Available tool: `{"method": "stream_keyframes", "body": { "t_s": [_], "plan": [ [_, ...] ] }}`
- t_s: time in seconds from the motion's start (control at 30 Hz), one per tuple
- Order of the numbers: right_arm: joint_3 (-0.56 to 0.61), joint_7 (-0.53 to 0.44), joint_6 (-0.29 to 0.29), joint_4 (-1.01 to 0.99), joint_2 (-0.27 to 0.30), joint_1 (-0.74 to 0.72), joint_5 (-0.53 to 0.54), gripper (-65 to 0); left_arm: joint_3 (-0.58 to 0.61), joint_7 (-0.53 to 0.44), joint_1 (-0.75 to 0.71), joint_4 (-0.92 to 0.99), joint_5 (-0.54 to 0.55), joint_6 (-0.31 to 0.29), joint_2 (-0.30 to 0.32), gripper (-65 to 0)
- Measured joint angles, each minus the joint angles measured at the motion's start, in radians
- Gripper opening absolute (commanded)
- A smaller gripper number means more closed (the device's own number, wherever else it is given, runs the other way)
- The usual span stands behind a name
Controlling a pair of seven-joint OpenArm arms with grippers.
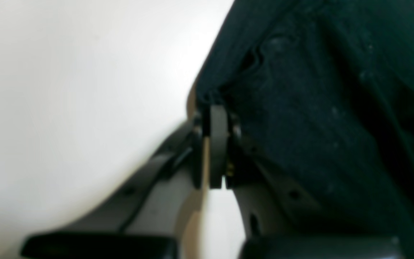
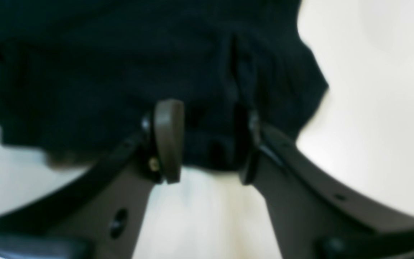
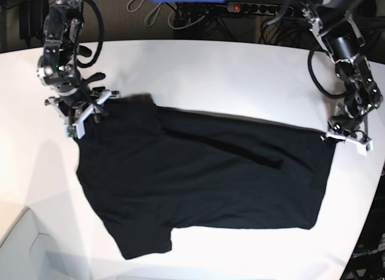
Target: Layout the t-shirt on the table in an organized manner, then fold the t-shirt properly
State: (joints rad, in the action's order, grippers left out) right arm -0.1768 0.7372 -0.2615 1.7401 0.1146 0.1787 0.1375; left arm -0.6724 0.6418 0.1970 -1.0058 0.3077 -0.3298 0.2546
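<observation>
Base view: left claw (image 3: 347, 135) clamps t-shirt (image 3: 204, 177) corner; right claw (image 3: 84, 114) spread apart

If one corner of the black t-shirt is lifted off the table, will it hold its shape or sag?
Probably sag: the t-shirt lies limp with creases across its middle. It bunches into folds where the left tool pinches its edge, so likely soft and light. It would probably drag across the smooth table rather than slide stiffly.
</observation>
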Motion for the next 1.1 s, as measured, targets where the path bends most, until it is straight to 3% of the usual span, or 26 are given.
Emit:
{"method": "stream_keyframes", "body": {
  "t_s": [0.5, 0.57, 0.7, 0.73, 1.1],
  "plan": [
    [-0.001, -0.061, 0.0, -0.092, 0.001, 0.019, 0.001, -39.2, 0.0, 0.0, -0.001, 0.0, 0.0, 0.0, 0.0, -64.9],
    [0.0, -0.061, 0.0, -0.092, 0.001, 0.019, 0.001, -43.9, 0.0, 0.0, -0.001, 0.0, 0.0, 0.0, 0.0, -64.9],
    [0.005, -0.06, 0.0, -0.092, 0.001, 0.016, 0.002, -63.5, 0.0, 0.0, -0.001, 0.0, 0.0, 0.0, 0.0, -64.9],
    [0.005, -0.06, 0.0, -0.092, 0.001, 0.013, 0.002, -65.0, 0.0, 0.0, 0.0, 0.0, 0.0, 0.0, 0.0, -64.9],
    [0.0, -0.053, 0.0, -0.066, 0.001, -0.054, 0.002, -65.0, 0.0, 0.0, -0.002, 0.0, 0.003, 0.0, 0.0, -64.9]
  ]
}}
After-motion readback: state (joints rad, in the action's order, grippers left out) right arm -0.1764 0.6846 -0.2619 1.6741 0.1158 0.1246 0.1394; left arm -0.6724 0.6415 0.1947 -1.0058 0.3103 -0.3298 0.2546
